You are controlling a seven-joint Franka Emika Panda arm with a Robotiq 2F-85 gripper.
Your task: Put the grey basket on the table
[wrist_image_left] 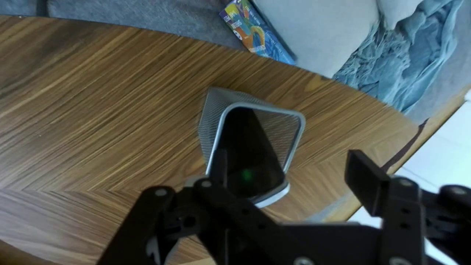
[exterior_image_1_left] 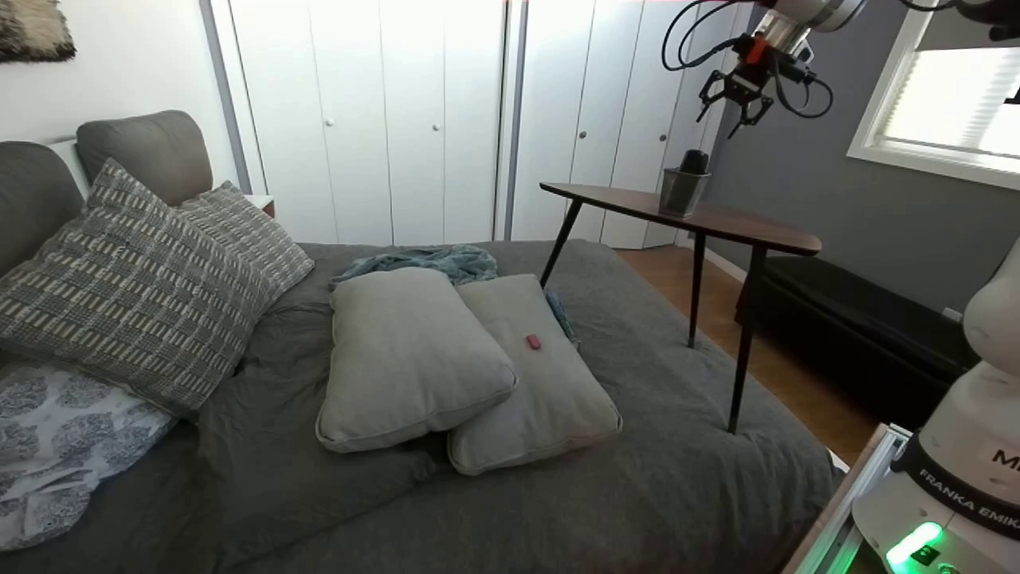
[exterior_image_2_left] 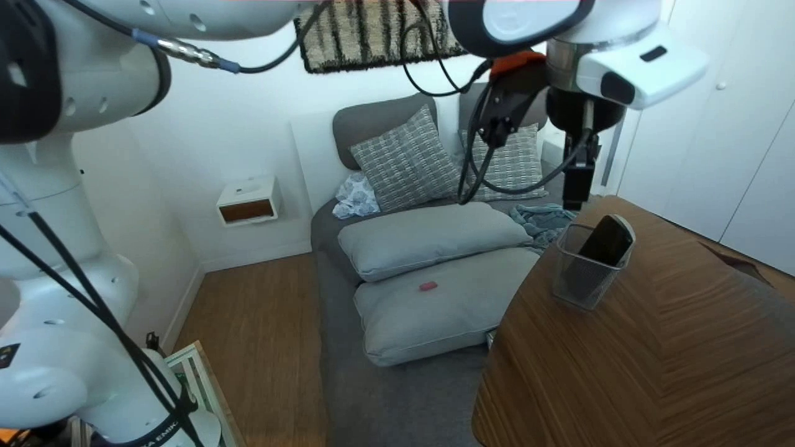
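Note:
The grey basket, a small mesh cup (exterior_image_1_left: 679, 195), stands upright on the brown table top (exterior_image_1_left: 621, 198). In an exterior view the basket (exterior_image_2_left: 581, 282) is near the edge of the table (exterior_image_2_left: 683, 360) on the pillow side. A dark, phone-like object (exterior_image_2_left: 608, 241) leans in it and sticks out above the rim. In the wrist view the basket (wrist_image_left: 211, 127) and dark object (wrist_image_left: 252, 147) lie below my gripper (wrist_image_left: 287, 160). The gripper (exterior_image_1_left: 717, 126) is open and empty, above the basket and apart from it. One finger overlaps the dark object in the wrist view.
The slim-legged table stands on the bed (exterior_image_1_left: 637, 494). Two light pillows (exterior_image_1_left: 414, 359) lie there, with a small red object (exterior_image_1_left: 533, 341) on one. A colourful box (wrist_image_left: 257, 33) and blue cloth (wrist_image_left: 390, 70) lie beyond the table edge. A low dark bench (exterior_image_1_left: 861, 311) stands behind.

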